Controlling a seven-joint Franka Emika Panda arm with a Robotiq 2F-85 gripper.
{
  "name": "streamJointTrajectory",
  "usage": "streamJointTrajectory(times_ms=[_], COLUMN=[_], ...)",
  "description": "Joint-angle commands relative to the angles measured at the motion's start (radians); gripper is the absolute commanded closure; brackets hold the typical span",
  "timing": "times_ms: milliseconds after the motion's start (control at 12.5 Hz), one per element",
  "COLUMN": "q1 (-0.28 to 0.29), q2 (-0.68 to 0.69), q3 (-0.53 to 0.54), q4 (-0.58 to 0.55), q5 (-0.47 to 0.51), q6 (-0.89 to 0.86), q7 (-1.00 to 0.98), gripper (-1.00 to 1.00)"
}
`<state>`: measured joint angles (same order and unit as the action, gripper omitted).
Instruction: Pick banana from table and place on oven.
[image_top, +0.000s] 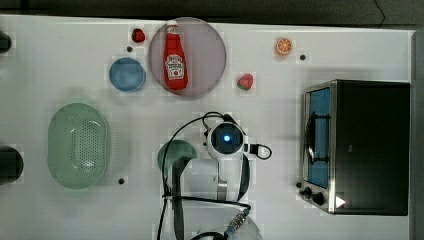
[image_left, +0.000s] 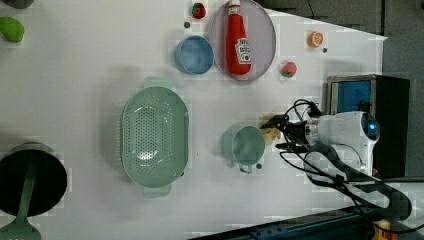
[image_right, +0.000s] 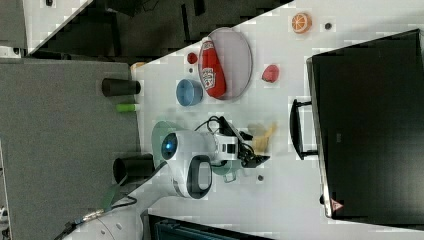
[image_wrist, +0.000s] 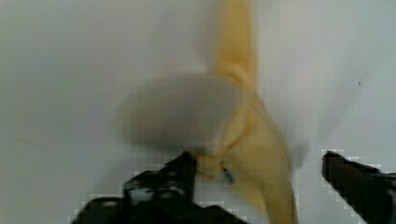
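Observation:
The pale-yellow banana (image_wrist: 252, 149) lies on the white table (image_top: 60, 65), its whitish flesh tip (image_wrist: 177, 112) sticking out of the splayed peel. My gripper (image_wrist: 259, 161) is low over it and open, one black finger touching the peel and the other standing off to the side. The left view shows the banana (image_left: 270, 132) at my fingertips, next to a green cup (image_left: 247, 145). In the right view the banana (image_right: 264, 136) lies between my gripper (image_right: 255, 147) and the oven's handle. The oven (image_top: 370, 145) stands at the top view's right, its black top bare.
A ketchup bottle (image_top: 175, 57) lies on a round plate (image_top: 210, 55), beside a blue bowl (image_top: 127, 74). A green colander (image_top: 78, 145) sits at the top view's left. Two strawberries (image_top: 245, 81) and an orange slice (image_top: 283, 46) lie at the far side. My cables trail near the cup.

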<state>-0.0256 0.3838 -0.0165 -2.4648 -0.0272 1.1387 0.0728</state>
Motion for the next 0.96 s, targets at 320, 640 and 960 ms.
streamJointTrajectory(times_ms=[320, 640, 960], q1=[0.004, 0.004, 0.004], q2=[-0.058, -0.08, -0.294], q3=[0.003, 0.003, 0.005], q4=[0.016, 0.016, 0.041], q5=[0.02, 0.02, 0.02], q6=[0.025, 0.023, -0.154], q7=[0.024, 0.024, 0.024], gripper=[0.51, 0.62, 0.62])
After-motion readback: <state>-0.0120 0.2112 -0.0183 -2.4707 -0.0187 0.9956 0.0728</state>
